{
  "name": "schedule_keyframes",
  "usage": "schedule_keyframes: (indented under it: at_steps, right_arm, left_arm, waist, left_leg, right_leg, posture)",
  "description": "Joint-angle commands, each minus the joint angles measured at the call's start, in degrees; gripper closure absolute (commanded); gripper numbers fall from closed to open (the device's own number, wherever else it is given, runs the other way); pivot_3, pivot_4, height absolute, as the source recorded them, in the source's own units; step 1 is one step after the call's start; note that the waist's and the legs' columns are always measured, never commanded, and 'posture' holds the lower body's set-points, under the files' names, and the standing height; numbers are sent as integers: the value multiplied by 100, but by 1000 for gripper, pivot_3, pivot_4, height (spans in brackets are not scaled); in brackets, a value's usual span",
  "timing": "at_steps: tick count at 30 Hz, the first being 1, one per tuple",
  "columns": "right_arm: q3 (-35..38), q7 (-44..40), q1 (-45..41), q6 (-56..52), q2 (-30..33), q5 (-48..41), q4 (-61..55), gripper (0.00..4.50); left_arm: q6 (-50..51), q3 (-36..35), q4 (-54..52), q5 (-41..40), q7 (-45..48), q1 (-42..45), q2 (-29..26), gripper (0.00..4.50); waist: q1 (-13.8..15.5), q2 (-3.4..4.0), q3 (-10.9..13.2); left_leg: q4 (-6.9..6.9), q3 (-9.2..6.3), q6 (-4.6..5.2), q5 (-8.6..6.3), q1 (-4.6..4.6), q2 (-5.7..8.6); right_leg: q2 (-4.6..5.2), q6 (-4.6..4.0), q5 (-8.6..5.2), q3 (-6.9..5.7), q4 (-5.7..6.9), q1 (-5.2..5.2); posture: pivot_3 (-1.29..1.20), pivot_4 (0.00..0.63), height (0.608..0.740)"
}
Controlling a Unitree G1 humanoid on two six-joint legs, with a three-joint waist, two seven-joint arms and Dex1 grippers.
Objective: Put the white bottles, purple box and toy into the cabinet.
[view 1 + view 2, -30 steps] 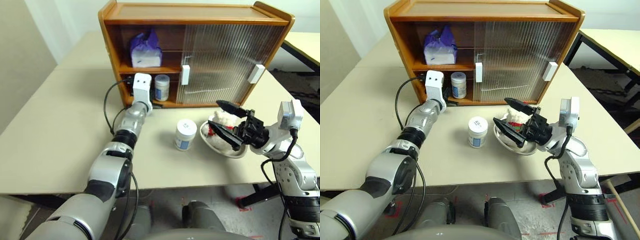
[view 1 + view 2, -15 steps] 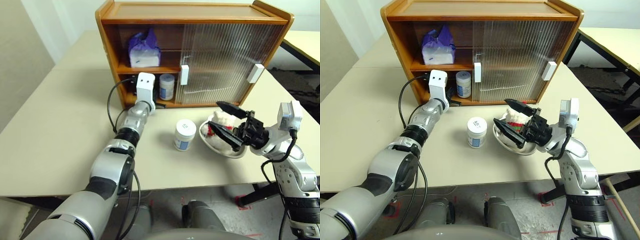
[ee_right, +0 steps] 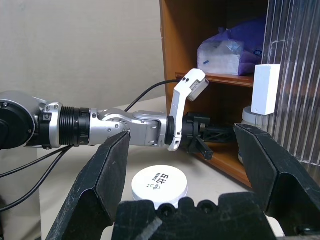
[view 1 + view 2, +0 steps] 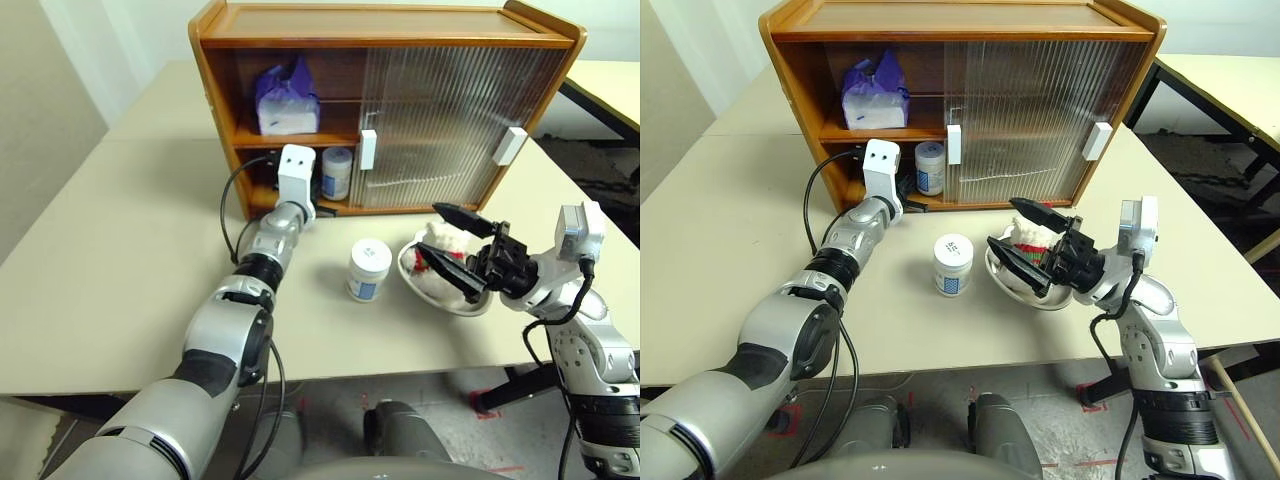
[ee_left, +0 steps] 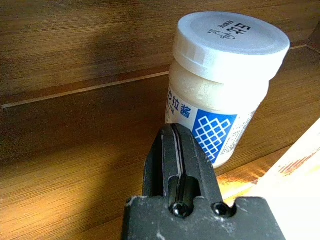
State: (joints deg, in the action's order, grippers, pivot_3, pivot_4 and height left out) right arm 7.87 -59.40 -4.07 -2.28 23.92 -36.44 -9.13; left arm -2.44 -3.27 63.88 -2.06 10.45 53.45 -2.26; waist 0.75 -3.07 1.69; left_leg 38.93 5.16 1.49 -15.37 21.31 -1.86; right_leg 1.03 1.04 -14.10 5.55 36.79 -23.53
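So the wide orange-brown wooden cabinet [image 4: 300,25] with ribbed translucent sliding doors sits at the back of the pale beige desk [image 4: 120,260], left side slid open. The soft lavender-purple tissue box [image 4: 288,100] with white tissue poking out is already on the cabinet's inner shelf. Below it, on the cabinet floor, stands one small squat white plastic bottle [image 5: 225,85] with a wide screw lid and a blue-printed label. The left gripper [image 5: 178,150] is reached into that lower compartment with its two black fingers clenched flat together, nothing between them, tips right in front of the bottle's label; can't tell if they actually touch it. The second white bottle [image 4: 368,270], same kind, is out on the desk in front of the cabinet, upright, just beside a white oval dish [image 4: 440,297]. The fluffy white plush toy [image 4: 437,245] with the red-and-green scarf is lying in that dish. The right gripper [image 4: 450,245] hangs over the dish and toy with its fingers spread wide apart, released, holding nothing. From its wrist you look between the spread fingers [image 3: 100,175] across to the left arm at the cabinet opening, with the lid of the desk bottle low in between.
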Motion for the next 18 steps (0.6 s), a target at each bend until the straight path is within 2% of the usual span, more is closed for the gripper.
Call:
schedule_keyframes:
  at_steps: [1, 4, 7, 12, 15, 17, 18]
  right_arm:
    - [18, 3, 0, -25, 49, -25, -90, 0]
    - [12, -11, 6, -16, 47, -21, -63, 0]
    - [-2, -39, 5, -2, 50, -1, -2, 0]
    - [37, -146, -57, -25, 113, -48, 109, 0]
    - [51, -206, -100, -59, 145, -74, 173, 0]
    - [50, -226, -123, -69, 145, -77, 202, 0]
    - [50, -230, -134, -70, 141, -74, 213, 0]
  left_arm:
    - [-63, 18, -394, -19, 256, -341, -104, 4483]
    - [-187, 56, -1252, -149, 783, -897, -261, 4483]
    - [-93, 141, -2396, -409, 1618, -1615, -508, 3888]
    - [534, 299, -4060, -963, 3092, -2502, -1273, 1983]
    - [784, 411, -4499, -1193, 3960, -2812, -1829, 828]
    - [482, 749, -4607, -933, 4592, -3027, -2325, 23]
    - [308, 892, -4625, -815, 4766, -3094, -2483, 23]
  waist:
    - [-12, 1, 0]
    - [-65, 2, -1]
    - [-115, 2, -1]
    - [-139, 2, -1]
    - [-140, 5, -2]
    - [-142, 8, -3]
    - [-143, 9, -4]
  left_leg:
    - [0, 0, 0, 0, -1, 0]
    - [-1, 1, 0, 0, -2, -4]
    - [-2, 2, 0, 0, -2, -11]
    - [-2, 9, 0, 0, -6, -39]
    - [-1, 12, 0, 1, -11, -43]
    - [-1, 15, 1, 1, -18, -44]
    - [-1, 15, 1, 1, -22, -45]
  right_leg:
    - [0, 0, 0, 0, 0, 0]
    - [-1, -2, 0, 4, 2, 0]
    - [0, -13, 6, 4, 3, 0]
    - [-2, -17, 5, 5, 4, 0]
    - [-2, -18, 4, 5, 6, 2]
    - [-2, -22, 2, 5, 7, 6]
    - [-2, -25, 0, 4, 7, 8]
  posture:
    - [46, 0, 740]
    - [57, 0, 740]
    - [61, 0, 740]
    - [69, 0, 740]
    - [73, 0, 740]
    - [75, 0, 740]
    - [74, 0, 740]
